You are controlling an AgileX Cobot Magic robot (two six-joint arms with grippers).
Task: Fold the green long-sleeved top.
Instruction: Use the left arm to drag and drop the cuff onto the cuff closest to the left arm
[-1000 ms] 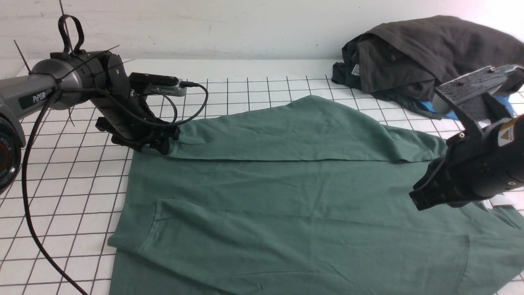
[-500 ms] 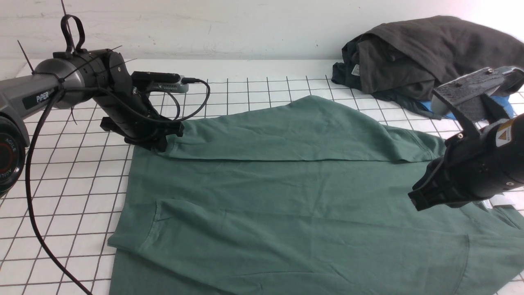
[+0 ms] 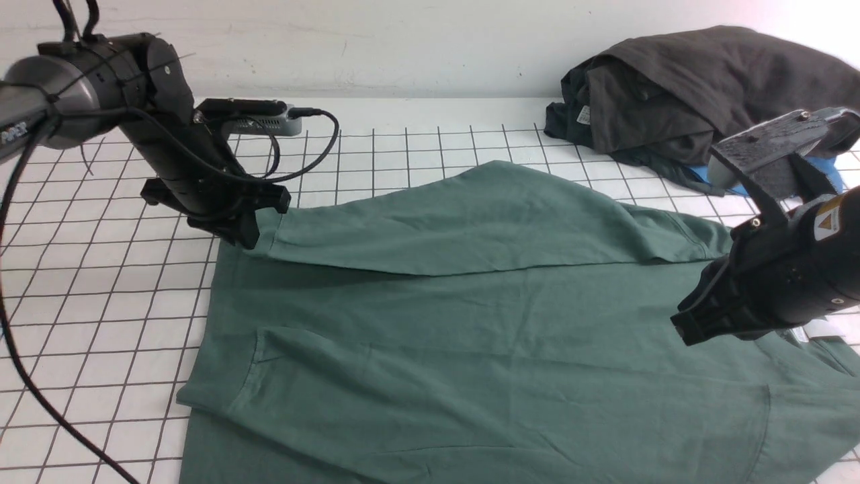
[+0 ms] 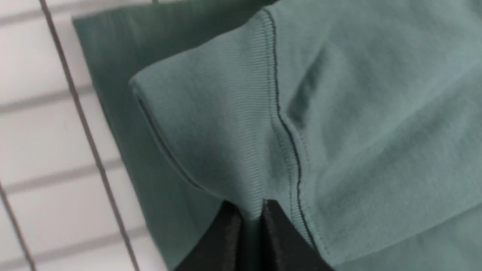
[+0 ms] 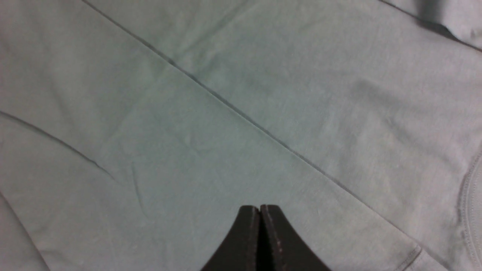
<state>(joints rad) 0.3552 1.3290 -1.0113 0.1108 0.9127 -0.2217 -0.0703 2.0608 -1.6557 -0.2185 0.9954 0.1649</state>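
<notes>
The green long-sleeved top lies spread over the gridded table, one sleeve laid across its upper part. My left gripper is shut on that sleeve's ribbed cuff and holds it lifted off the body at the left. The pinch shows in the left wrist view. My right gripper is shut and empty, hovering over the right side of the top; it also shows in the right wrist view above flat green cloth.
A dark grey-black heap of clothes sits at the back right with a bright blue garment under it. The white gridded table is bare to the left. A cable loops from the left wrist.
My left gripper has risen and moved left and toward the front, lifting the cuff and raising the sleeve's left part off the body. The right arm has not moved.
</notes>
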